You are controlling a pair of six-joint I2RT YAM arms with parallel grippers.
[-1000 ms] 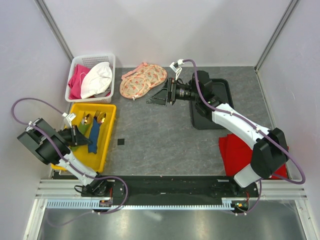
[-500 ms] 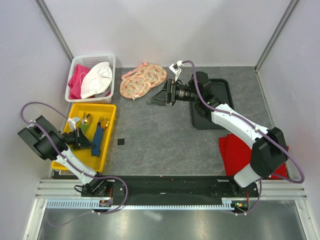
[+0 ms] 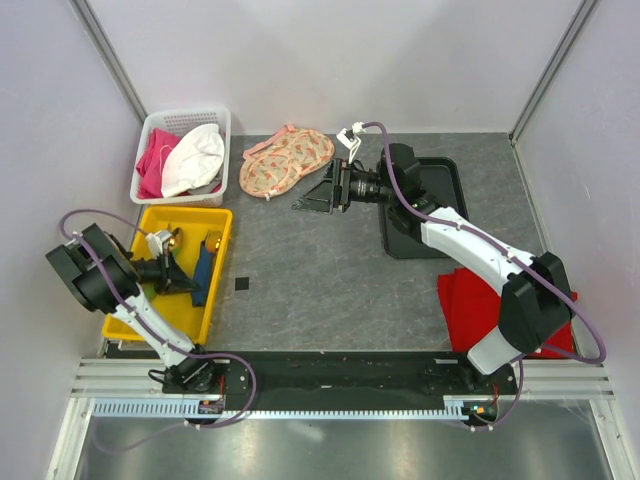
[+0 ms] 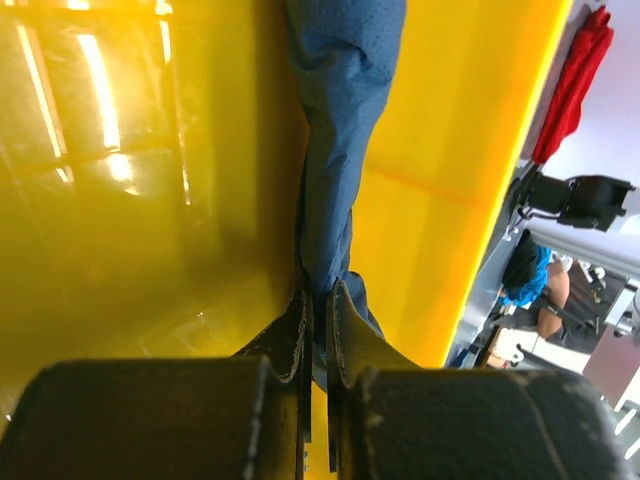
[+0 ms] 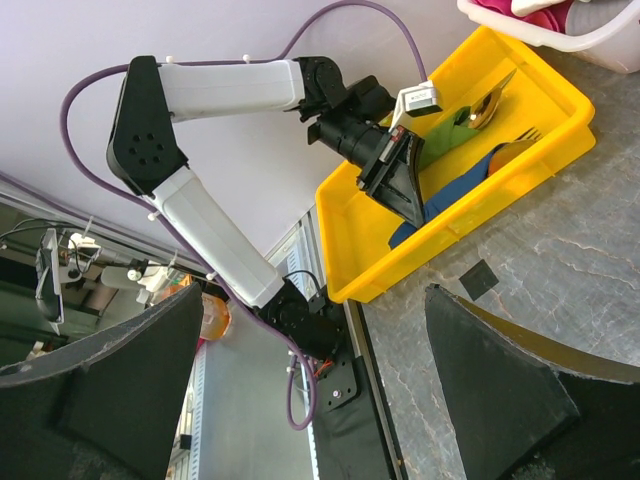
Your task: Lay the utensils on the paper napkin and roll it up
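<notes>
We see open counter (image 3: 320,290) between the bin (image 3: 221,275) and the tray (image 3: 452,185), only a small black square (image 3: 241,286) lying there; the bin's walls close round the left claw (image 3: 191,284).

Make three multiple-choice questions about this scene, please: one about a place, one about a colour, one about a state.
1. Where is the paper napkin?
A. in a white basket
B. in the yellow tray
C. on a black tray

2. What colour is the cloth beside the right arm's base?
A. red
B. green
C. white

3. How is the left tool?
A. wide open
B. shut on a fork
C. shut on the paper napkin

Answers:
1 B: the blue sheet lies inside the yellow walls.
2 A: it is plainly red in the top view.
3 C: the left wrist view shows the blue paper pinched between the closed fingers.
</notes>
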